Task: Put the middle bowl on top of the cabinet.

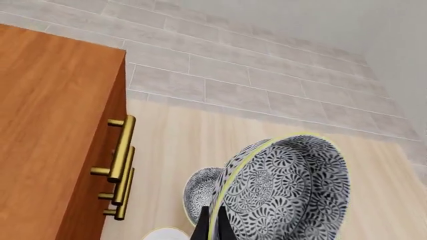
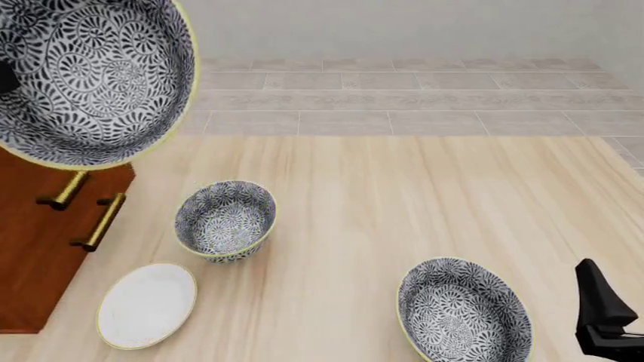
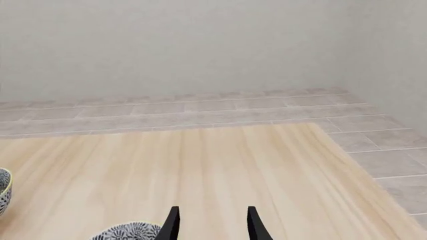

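Floral deep middle bowl [image 2: 90,79] seemingly clears woodgrain cabinet [image 2: 35,249].

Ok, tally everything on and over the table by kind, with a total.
Floral bowls: 3 (held bowl pinched at its rim by the left gripper, small bowl, near bowl)
White plate: 1
Wooden cabinet: 1
Grippers: 2 (left, plus right gripper, open)
Total: 7
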Controlling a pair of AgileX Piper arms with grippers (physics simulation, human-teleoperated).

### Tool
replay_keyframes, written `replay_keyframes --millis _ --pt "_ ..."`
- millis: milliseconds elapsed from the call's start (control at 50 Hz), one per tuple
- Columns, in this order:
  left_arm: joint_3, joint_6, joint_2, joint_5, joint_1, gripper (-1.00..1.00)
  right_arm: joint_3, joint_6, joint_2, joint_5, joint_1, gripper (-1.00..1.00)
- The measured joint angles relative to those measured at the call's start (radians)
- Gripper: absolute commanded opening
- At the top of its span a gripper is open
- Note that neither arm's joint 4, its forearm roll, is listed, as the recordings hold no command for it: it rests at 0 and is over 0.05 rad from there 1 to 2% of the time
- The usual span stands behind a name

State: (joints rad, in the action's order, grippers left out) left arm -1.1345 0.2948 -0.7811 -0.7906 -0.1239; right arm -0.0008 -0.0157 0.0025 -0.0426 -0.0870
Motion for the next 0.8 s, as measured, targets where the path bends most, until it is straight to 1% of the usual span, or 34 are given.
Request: replay_keyframes --millis 200,400,640,800 --pt "-0.068 0.028 -0.029 -0.027 0.032 -1.0 0.0 -0.001 -0.001 0.001 0.002 1.0" --pt "-0.145 0.04 -0.069 -0.075 0.108 -1.0 0.0 -0.002 -0.002 0.003 0.003 1.0" --pt "-0.23 0.067 -0.105 -0.123 0.172 -1.0 0.0 -0.003 -0.002 0.005 0.003 1.0" --pt "-0.267 0.086 -0.125 -0.142 0.211 -1.0 0.0 -0.002 -0.002 0.007 0.004 1.0"
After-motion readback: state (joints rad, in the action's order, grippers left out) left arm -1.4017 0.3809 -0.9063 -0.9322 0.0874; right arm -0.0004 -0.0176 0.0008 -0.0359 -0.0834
